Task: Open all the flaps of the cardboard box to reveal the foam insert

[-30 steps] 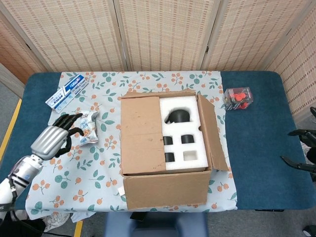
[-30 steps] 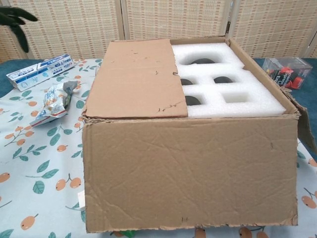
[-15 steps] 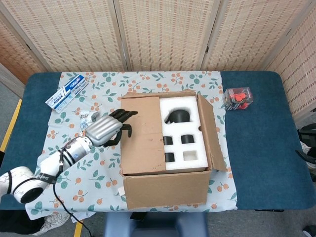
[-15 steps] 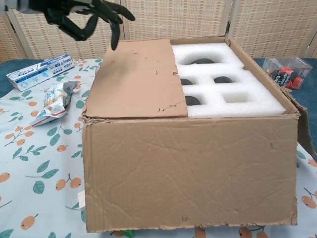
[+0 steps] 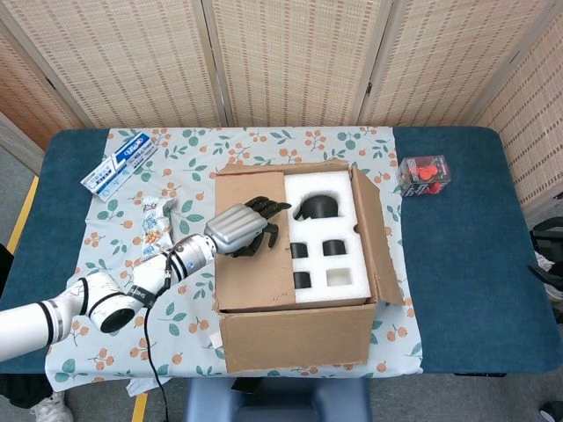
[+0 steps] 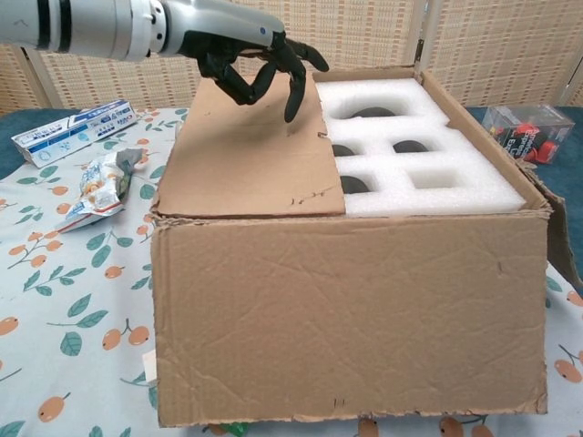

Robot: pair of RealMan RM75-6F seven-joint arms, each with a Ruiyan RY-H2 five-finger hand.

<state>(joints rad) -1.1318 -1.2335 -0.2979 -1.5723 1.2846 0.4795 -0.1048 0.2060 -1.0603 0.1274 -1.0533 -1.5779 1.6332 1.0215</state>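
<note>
**Left hand reaches the last closed flap**

Your left hand hovers empty, fingers spread and curled down, over the inner edge of the closed flap, placed to hook it. The cardboard box sits mid-frame on the desk; its foam insert is half exposed. A second ago that hand was at center left, beside the snack packet. The right hand shows only at the right edge; I cannot tell its state.

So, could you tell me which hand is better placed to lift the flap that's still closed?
The left hand: it hovers over the closed flap, fingers spread near its free edge. The right hand barely shows at the table's far right edge.
</note>
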